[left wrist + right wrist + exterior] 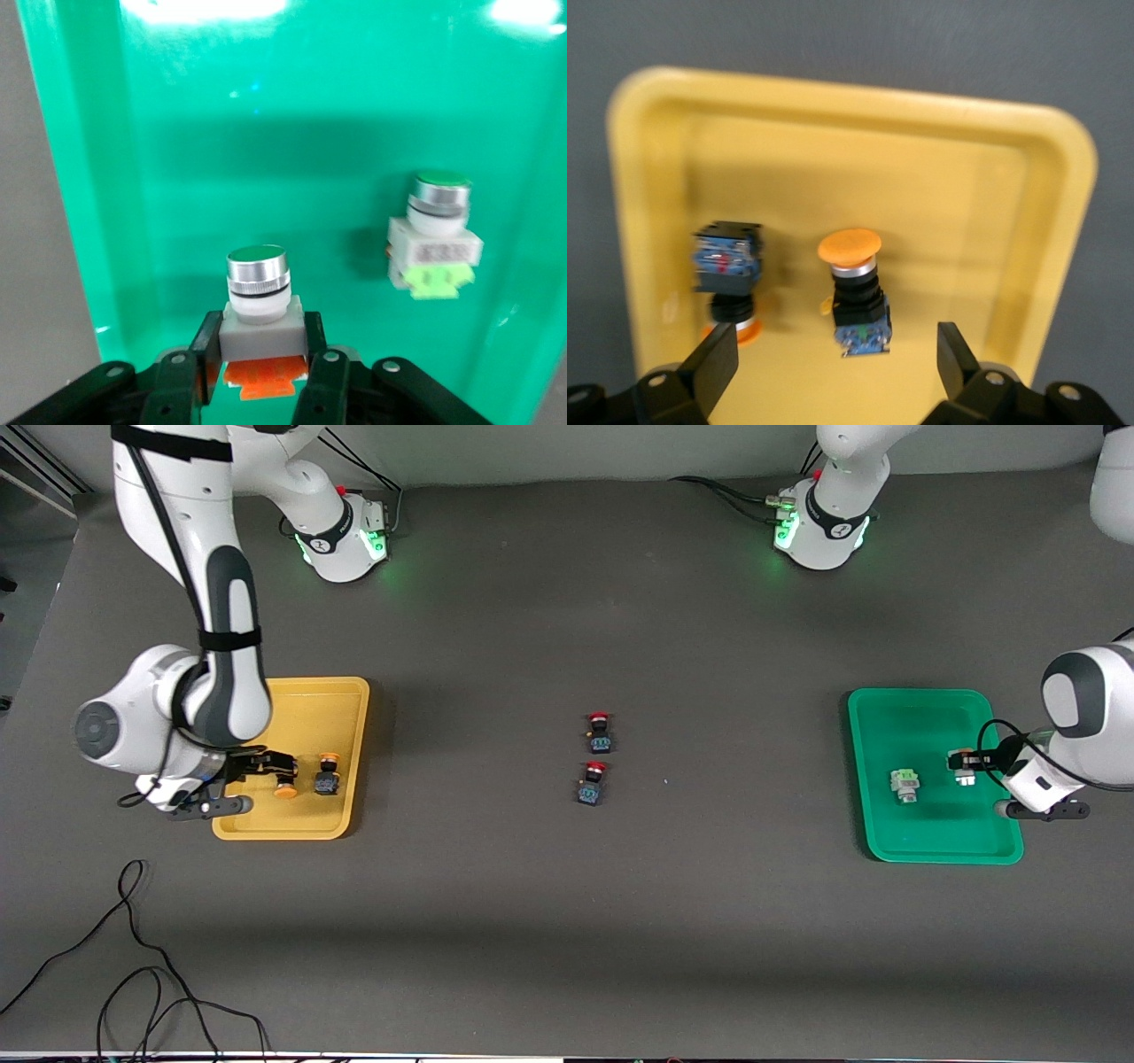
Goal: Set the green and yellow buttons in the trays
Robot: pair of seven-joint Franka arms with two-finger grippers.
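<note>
Two red buttons (599, 729) (593, 781) sit mid-counter (567, 921), one nearer the camera than the other, well apart from both trays; loose cables (133, 974) lie at the counter's right-arm end. The right claw (833, 354) hangs spread over the yellow tray (341, 717), an orange button (855, 292) lying between its fingers, a second orange button (728, 270) beside it. The left claw (262, 354) pinches a green button (259, 297) in the green tray (912, 708); another green button (434, 232) stands nearby, its label unreadable.

Bright overhead light; glare on green tray (266, 88); wrist views soft.
</note>
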